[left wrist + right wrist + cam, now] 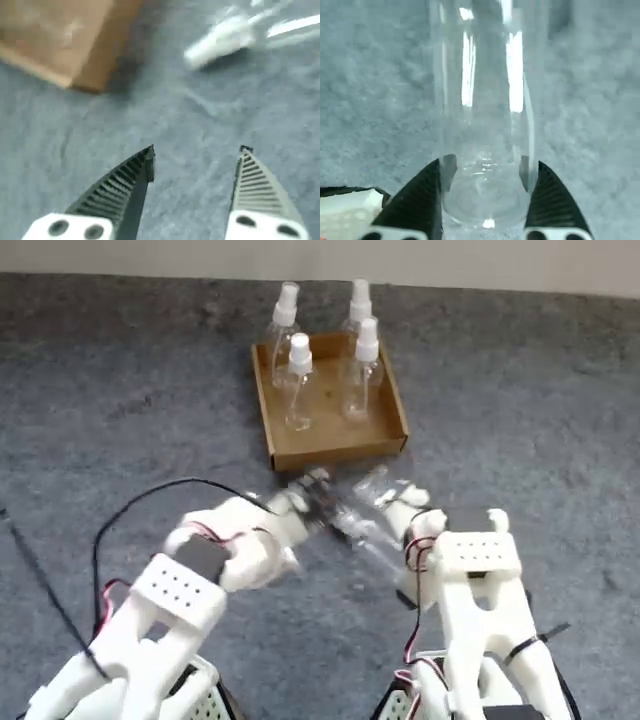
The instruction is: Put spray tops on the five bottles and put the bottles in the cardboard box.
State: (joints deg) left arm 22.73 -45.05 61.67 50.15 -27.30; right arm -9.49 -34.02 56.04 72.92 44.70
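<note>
1. Pinching a clear bottle (485,100) near its rounded base, the right gripper (485,165) has its black jaws pressed against opposite sides of the bottle. The body runs straight out past the fingertips, above the grey carpet (365,100).
2. The left gripper (197,150) is spread wide, with bare carpet in the gap and nothing touching either jaw.
3. Ahead of the left gripper, off toward the right arm's side, a white spray top (220,39) sits low over the carpet, well beyond the fingertips. Clear glints adjoin it, and I cannot tell whether it is seated on a bottle.
4. Ahead of the left gripper on the other side stands a corner of the cardboard box (95,55), also well beyond the fingertips.
5. From the high view, both grippers sit near each other, just short of the box's near wall.
6. Beyond both grippers, the near-left bottle (298,390) and near-right bottle (362,370) stand upright inside the box, each with a spray top on.
7. Farther off, the far-left bottle (283,320) and far-right bottle (356,310) stand capped at the box's far wall. Whether they are inside it or just behind it, I cannot tell.
</note>
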